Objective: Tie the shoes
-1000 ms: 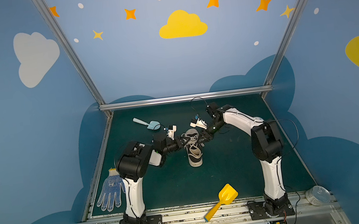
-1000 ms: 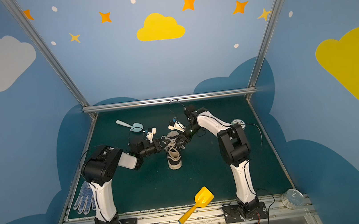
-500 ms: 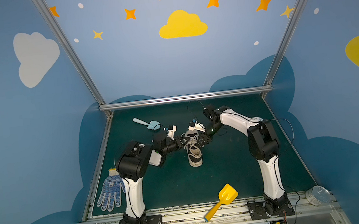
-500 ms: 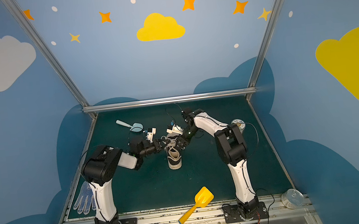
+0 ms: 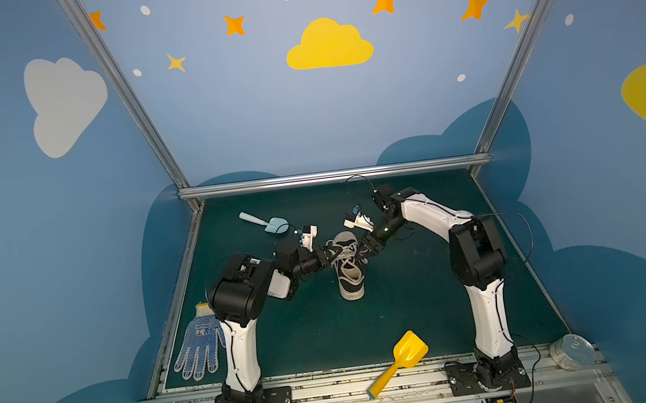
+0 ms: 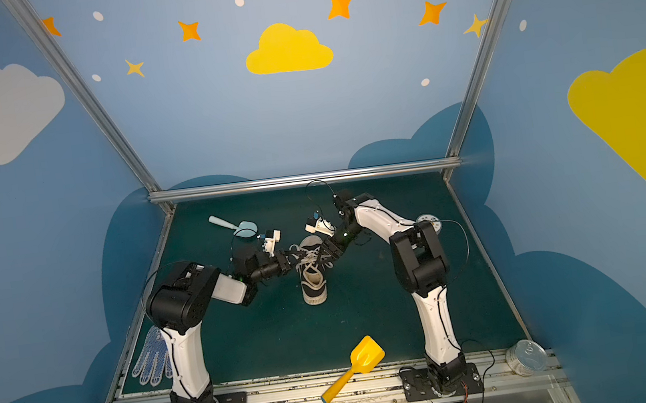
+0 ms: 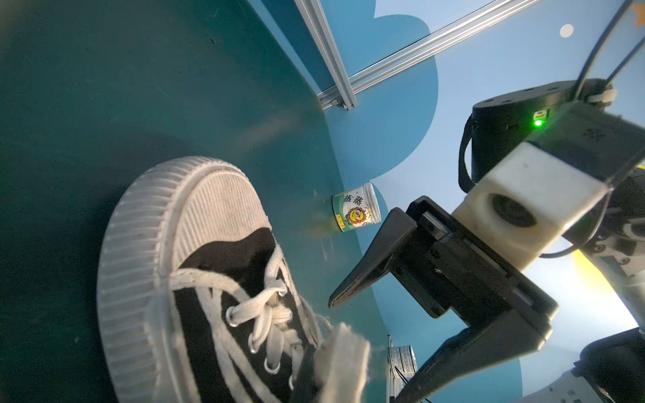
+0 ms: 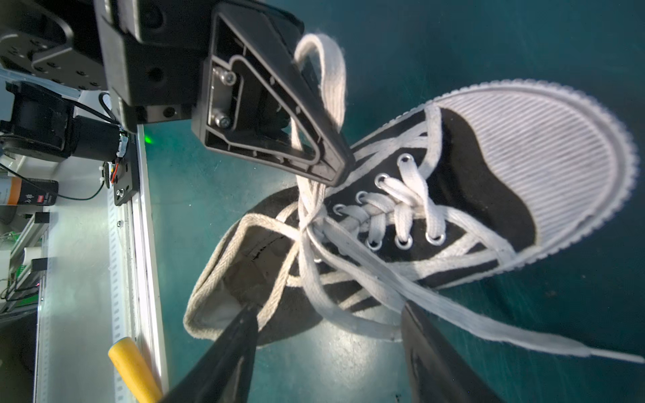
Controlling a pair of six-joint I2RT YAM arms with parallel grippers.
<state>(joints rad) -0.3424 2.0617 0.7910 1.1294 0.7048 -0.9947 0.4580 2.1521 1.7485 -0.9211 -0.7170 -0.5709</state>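
Observation:
The shoe (image 5: 349,268) (image 6: 312,273) is a small black canvas sneaker with a white toe cap, lying near the mat's middle in both top views. It fills the right wrist view (image 8: 453,195). Its cream laces cross in a knot (image 8: 307,226) over the tongue. My left gripper (image 5: 330,253) (image 8: 333,167) is shut on a lace loop (image 8: 324,69) that stands up from the knot. My right gripper (image 5: 364,249) (image 8: 328,335) is open by the shoe's heel opening. A slack lace (image 8: 349,321) lies between its fingers (image 8: 237,349) and a loose end (image 8: 523,335) runs past them.
A light blue scoop (image 5: 273,223) lies at the back left. A yellow shovel (image 5: 407,357) rests on the front rail. A dotted white glove (image 5: 199,347) lies left of the left arm. Small jars stand at the front right (image 5: 572,352) and behind the right arm (image 6: 428,222).
My right gripper's jaws have spread apart and let go of the lace. The left gripper has stayed shut on its loop and the shoe has barely shifted.

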